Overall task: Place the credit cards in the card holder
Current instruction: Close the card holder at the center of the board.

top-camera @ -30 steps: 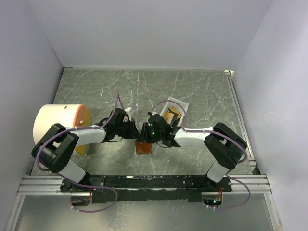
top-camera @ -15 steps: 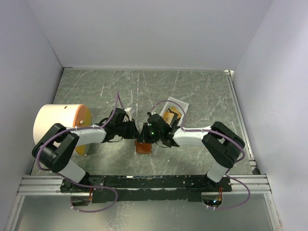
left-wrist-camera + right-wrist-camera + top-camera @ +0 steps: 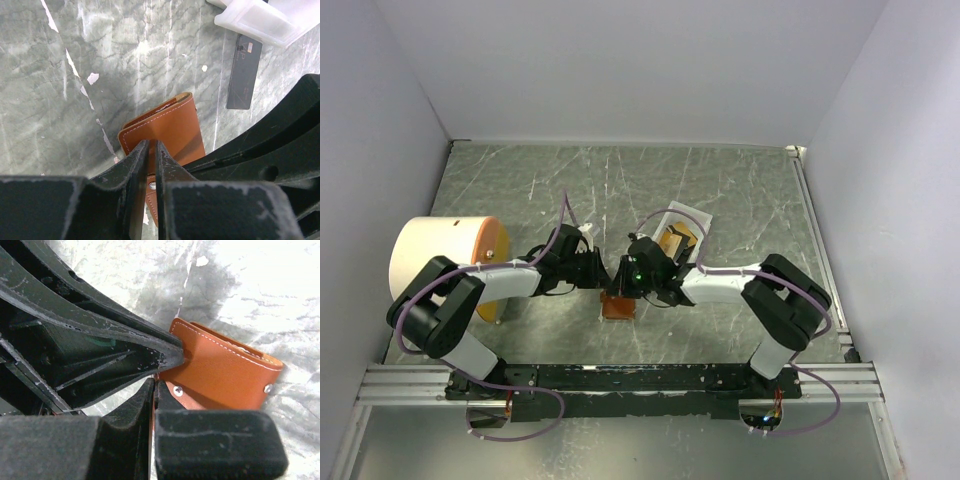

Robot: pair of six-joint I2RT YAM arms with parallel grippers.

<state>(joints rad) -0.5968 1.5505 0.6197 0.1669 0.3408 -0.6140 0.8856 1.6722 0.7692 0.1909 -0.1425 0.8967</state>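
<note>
Tan-brown card holder (image 3: 167,127), white stitching; grey-green marbled table (image 3: 50,75); black card (image 3: 243,72)

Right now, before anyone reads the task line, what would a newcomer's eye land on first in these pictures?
First, the left tool and right tool meeting tip to tip at the centre of the scene, both pinched on the brown card holder. Next, the big cream cylinder with an orange end lying at the left edge. Then a dark card lying flat beside the white tray.
</note>
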